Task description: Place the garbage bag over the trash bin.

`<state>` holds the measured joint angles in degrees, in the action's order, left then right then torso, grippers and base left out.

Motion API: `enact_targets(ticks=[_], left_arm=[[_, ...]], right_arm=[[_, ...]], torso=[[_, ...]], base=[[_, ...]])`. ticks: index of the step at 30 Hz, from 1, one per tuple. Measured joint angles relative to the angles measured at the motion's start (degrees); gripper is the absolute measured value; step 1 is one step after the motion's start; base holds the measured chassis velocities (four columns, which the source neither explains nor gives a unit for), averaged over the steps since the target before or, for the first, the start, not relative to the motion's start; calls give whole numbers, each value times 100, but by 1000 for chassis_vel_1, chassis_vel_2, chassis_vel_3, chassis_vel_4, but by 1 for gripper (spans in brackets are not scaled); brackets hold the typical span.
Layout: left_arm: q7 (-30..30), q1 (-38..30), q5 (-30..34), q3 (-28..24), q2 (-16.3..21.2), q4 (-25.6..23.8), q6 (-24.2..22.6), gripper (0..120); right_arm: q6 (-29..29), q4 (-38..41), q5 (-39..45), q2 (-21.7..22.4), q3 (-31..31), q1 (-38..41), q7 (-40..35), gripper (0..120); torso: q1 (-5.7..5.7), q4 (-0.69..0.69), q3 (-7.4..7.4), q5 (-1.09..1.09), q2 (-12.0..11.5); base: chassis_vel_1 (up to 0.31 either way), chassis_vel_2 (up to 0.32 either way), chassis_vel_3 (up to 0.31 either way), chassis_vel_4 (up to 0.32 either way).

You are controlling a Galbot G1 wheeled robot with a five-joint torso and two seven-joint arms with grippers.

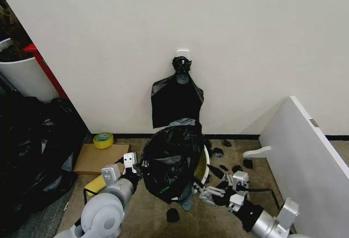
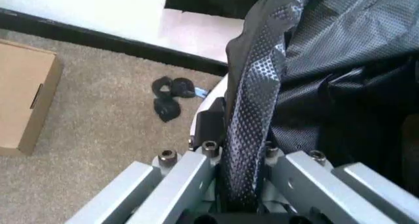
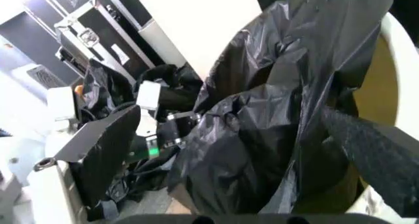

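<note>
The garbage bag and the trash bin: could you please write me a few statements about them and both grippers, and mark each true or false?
1. The garbage bag sits on the trash bin. True.
2. The left gripper is open and clear of the bag. False: it is shut on the bag's edge.
3. The bin lies tipped over on the floor. False: it stands upright by the wall.
4. The right gripper is beside the bin. True.
5. The roll of tape rests inside the bin. False: it lies on a cardboard box.

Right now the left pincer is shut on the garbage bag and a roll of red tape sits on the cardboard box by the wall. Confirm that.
Wrong on one point: the head view shows the tape roll is yellow. The left pincer does grip the garbage bag, and the roll sits on the cardboard box.
</note>
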<state>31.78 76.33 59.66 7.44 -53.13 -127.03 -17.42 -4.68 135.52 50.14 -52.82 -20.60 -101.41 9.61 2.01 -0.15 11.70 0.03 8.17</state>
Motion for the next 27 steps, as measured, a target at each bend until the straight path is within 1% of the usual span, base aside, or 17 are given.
enact_targets(ticks=[7, 8, 10, 13, 17, 19, 21, 22, 23, 24, 25, 27], left_arm=[[-47, 38, -21, -2, 16, -117, -30, 0], [-53, 38, -26, -2, 19, -146, -35, 0], [-51, 30, -33, -5, 19, -158, -67, 0], [-48, 19, -39, -13, 19, -161, -77, 0], [-51, 25, -54, -25, 28, -174, -79, 0], [-57, 38, -56, -27, 34, -175, -78, 0], [-59, 39, -56, -28, 34, -175, -78, 0], [-63, 39, -56, -29, 34, -178, -77, 0], [-64, 40, -57, -30, 34, -179, -76, 0], [-66, 38, -57, -31, 33, -180, -76, 0], [-68, 37, -57, -32, 34, -181, -75, 0], [-75, 28, -57, -33, 41, -181, -75, 0]], right_arm=[[-44, -137, 49, -37, 114, 136, -139, 97], [-46, -164, 50, -40, 114, 152, -153, 93], [-50, -173, 51, -33, 98, 155, -179, 88], [-54, -183, 58, -23, 76, 159, -197, 87], [-58, -196, 169, 20, 38, 166, -242, 75], [-58, -191, 225, 44, 16, 163, -244, 66], [-58, -190, 237, 47, 12, 163, -245, 64], [-58, -190, 286, 61, 1, 164, -256, 57], [-59, -190, 305, 66, -2, 167, -260, 54], [-59, -189, 319, 75, -3, 173, -263, 49], [-60, -189, 326, 80, -3, 178, -264, 47], [-61, -180, 365, 89, -7, 193, -268, 36]], torso=[[0, 0, 0, 0, 0], [0, 0, 0, 0, 0], [0, 0, 0, 0, 0], [0, -1, 0, 0, 0], [0, 0, 0, 0, 0], [0, 0, 0, 0, 0], [0, 0, 0, 0, 0], [0, -1, 0, 0, 0], [0, -1, 0, 0, 0], [0, -1, 0, 0, 0], [0, 0, 0, 0, 0], [0, -1, 0, 0, 0]], base=[[0, 0, 0, 0], [0, 0, 0, 0], [0, 0, 0, 0], [0, 0, 0, 0], [0, 0, 0, 0], [0, 0, 0, 0], [0, 0, 0, 0], [0, 0, 0, 0], [0, 0, 0, 0], [0, 0, 0, 0], [0, 0, 0, 0], [0, 0, 0, 0]])
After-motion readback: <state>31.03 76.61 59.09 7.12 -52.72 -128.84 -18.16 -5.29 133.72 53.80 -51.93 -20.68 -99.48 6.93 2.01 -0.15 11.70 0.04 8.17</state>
